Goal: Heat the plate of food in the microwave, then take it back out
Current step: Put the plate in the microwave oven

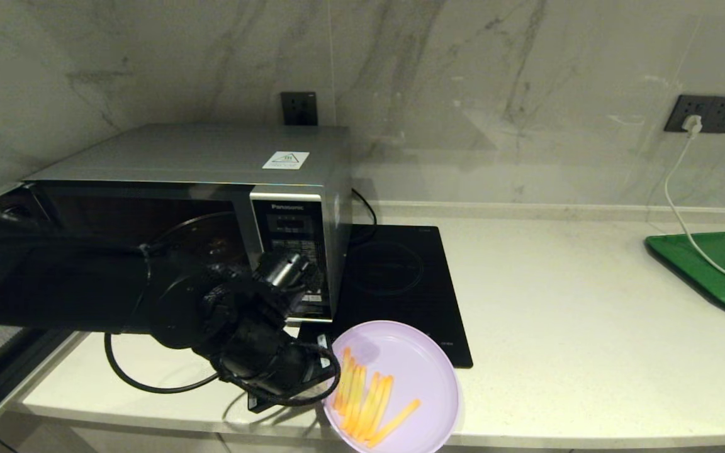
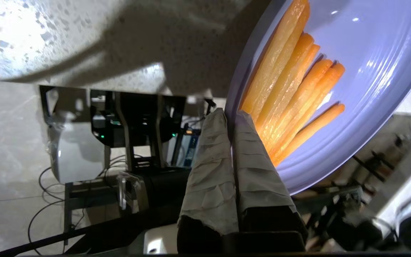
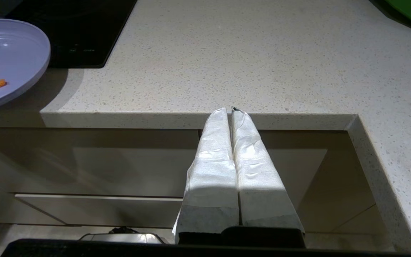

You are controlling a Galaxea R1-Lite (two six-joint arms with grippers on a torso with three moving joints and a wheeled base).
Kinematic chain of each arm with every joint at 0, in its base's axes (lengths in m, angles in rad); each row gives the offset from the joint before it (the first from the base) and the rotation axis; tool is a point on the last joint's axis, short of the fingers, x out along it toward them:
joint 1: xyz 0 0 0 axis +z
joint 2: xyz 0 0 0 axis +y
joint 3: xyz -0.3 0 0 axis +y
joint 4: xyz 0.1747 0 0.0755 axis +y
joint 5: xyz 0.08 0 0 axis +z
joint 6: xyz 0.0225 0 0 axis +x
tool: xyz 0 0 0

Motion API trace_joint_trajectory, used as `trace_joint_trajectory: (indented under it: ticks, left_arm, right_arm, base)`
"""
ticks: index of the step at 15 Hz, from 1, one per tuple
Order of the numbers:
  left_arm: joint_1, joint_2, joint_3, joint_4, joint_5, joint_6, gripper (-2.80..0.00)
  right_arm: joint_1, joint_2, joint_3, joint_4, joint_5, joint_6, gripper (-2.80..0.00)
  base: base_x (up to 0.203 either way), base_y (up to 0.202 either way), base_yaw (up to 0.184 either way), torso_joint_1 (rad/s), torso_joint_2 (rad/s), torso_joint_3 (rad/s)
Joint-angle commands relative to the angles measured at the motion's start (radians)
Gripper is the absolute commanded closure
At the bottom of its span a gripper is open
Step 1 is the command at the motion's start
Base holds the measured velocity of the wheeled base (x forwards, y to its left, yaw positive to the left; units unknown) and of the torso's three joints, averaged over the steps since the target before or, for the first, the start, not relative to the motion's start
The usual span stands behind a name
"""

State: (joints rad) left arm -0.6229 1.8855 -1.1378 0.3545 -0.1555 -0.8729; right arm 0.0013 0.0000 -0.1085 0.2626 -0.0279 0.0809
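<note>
The lilac plate [image 1: 410, 368] with several orange-yellow fries [image 1: 369, 402] is held by its left rim, just above the counter's front edge, right of the microwave. My left gripper [image 1: 328, 377] is shut on that rim; in the left wrist view the taped fingers [image 2: 205, 164] pinch the plate [image 2: 369, 89] beside the fries [image 2: 291, 89]. The silver microwave [image 1: 211, 157] stands at the back left with its door swung open and its glass turntable [image 1: 196, 236] showing. My right gripper [image 3: 231, 110] is shut and empty, parked below the counter's front edge; the plate [image 3: 9, 53] shows off to its side.
A black induction hob [image 1: 400, 277] lies right of the microwave, its front corner under the plate. A green tray [image 1: 721, 270] sits at the far right with a white cable [image 1: 683, 214] running across it from a wall socket [image 1: 705, 113]. The pale counter [image 1: 589, 346] stretches between them.
</note>
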Motion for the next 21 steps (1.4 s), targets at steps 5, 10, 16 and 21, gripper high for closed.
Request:
trace_joint_trajectory:
  ticks: [5,10,16,21]
  left_arm:
    - [0.167,-0.209,0.26,-0.09,-0.122,0.11,0.0]
    - [0.394,-0.374,0.416,-0.107,-0.226,0.24,0.0]
    - [0.866,-0.362,0.43,-0.093,-0.338,0.447,0.0]
    - [1.111,-0.217,0.322,-0.094,-0.369,0.49,0.0]
  right_arm:
    - [0.001,0.0,0.0,0.001,0.0,0.0,0.0]
    - [0.0,0.0,0.0,0.001,-0.001,0.0,0.0]
    - [0.0,0.0,0.0,0.001,0.0,0.0,0.0]
    - [0.0,0.0,0.0,0.001,0.0,0.0,0.0]
  base:
    - [0.0,0.0,0.0,0.0,0.0,0.0]
    - [0.0,0.0,0.0,0.0,0.0,0.0]
    - [0.0,0.0,0.0,0.0,0.0,0.0]
    - [0.0,0.0,0.0,0.0,0.0,0.0]
